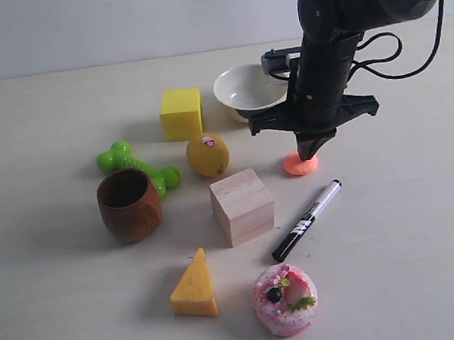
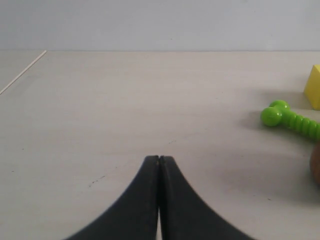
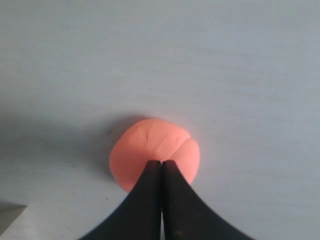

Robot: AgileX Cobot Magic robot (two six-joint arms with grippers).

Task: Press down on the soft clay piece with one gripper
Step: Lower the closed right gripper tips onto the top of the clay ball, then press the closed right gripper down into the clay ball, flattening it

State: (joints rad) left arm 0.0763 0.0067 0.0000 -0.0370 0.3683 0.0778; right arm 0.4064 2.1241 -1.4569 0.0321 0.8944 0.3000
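The soft clay piece (image 1: 298,165) is a small salmon-orange blob on the table, right of the lemon. In the right wrist view the clay (image 3: 150,147) looks rounded with a crease across it. My right gripper (image 1: 307,154) points straight down, shut, with its tip resting on top of the clay; the same shut tips (image 3: 161,163) overlap the blob's near half. My left gripper (image 2: 159,158) is shut with nothing in it, over bare table, and is out of the exterior view.
Around the clay stand a white bowl (image 1: 248,89), a lemon (image 1: 207,155), a wooden cube (image 1: 242,206) and a black marker (image 1: 307,220). Farther left are a yellow block (image 1: 181,113), a green dumbbell toy (image 1: 137,168) and a wooden cup (image 1: 129,204). An orange-yellow wedge (image 1: 194,287) and pink donut (image 1: 285,299) lie in front.
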